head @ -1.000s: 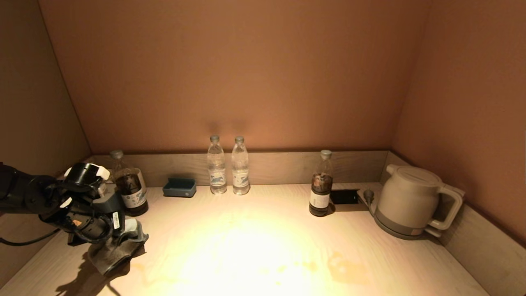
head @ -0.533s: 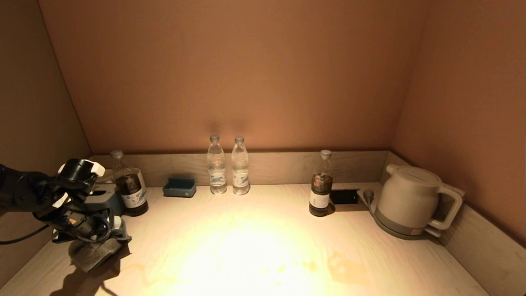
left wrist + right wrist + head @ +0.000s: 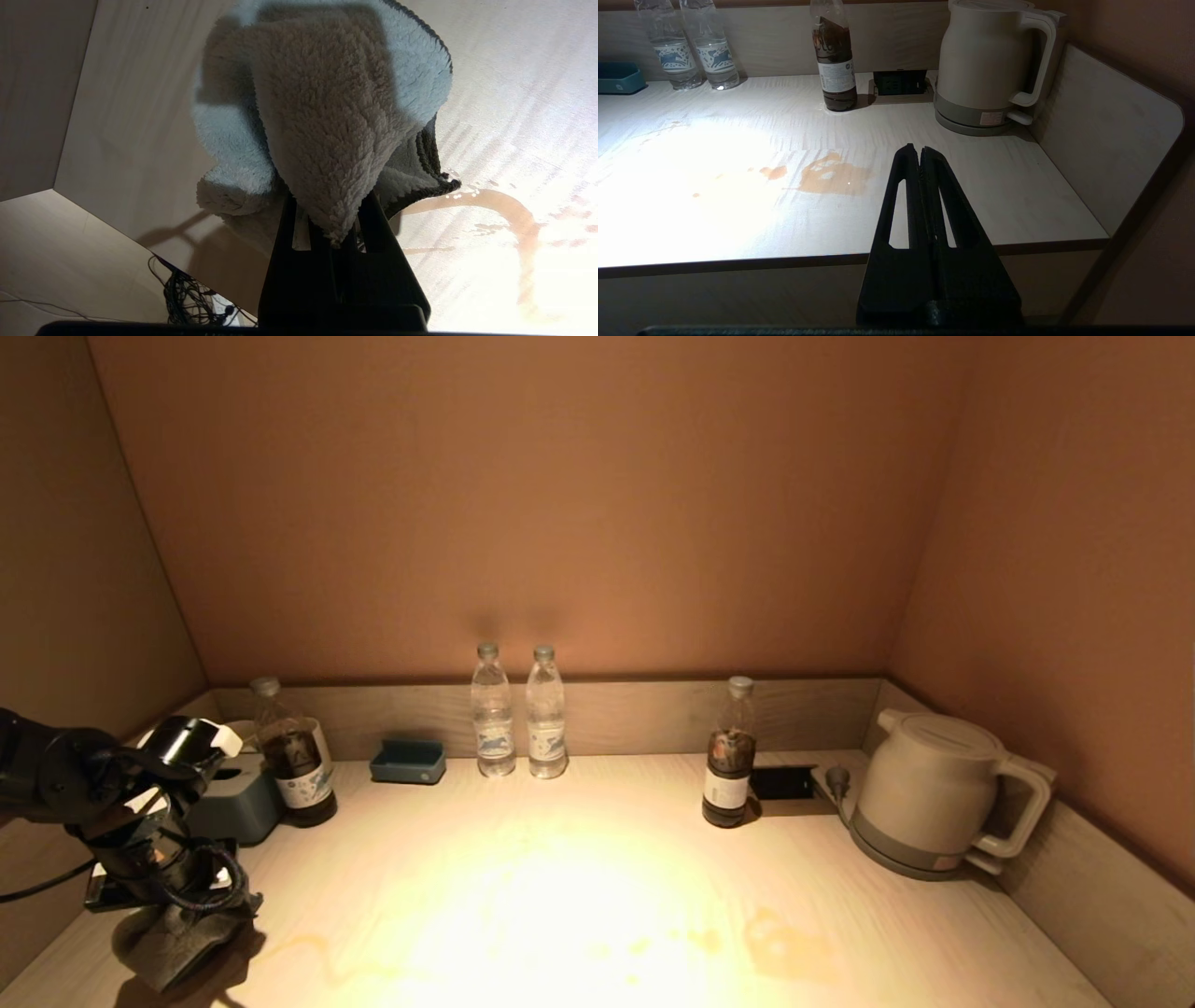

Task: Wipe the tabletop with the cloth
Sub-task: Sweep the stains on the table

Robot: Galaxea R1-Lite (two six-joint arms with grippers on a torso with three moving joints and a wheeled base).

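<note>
My left gripper (image 3: 182, 919) is shut on a fluffy grey cloth (image 3: 173, 952) at the front left corner of the pale wooden tabletop (image 3: 597, 859). In the left wrist view the cloth (image 3: 322, 116) hangs bunched from the gripper (image 3: 329, 219) and rests on the table beside a thin brown streak (image 3: 509, 210). A larger brown spill (image 3: 784, 938) lies front right of centre and also shows in the right wrist view (image 3: 833, 175). My right gripper (image 3: 920, 151) is shut and empty, held off the table's front edge at the right.
Along the back stand a dark bottle (image 3: 294, 765) by a grey box (image 3: 238, 803), a blue tray (image 3: 408, 762), two water bottles (image 3: 518, 714), another dark bottle (image 3: 730, 756), a socket (image 3: 782, 782) and a kettle (image 3: 938, 793). Walls close in the left, back and right sides.
My left gripper has dragged the cloth toward the front left corner, away from the dark bottle. The right arm has not moved.
</note>
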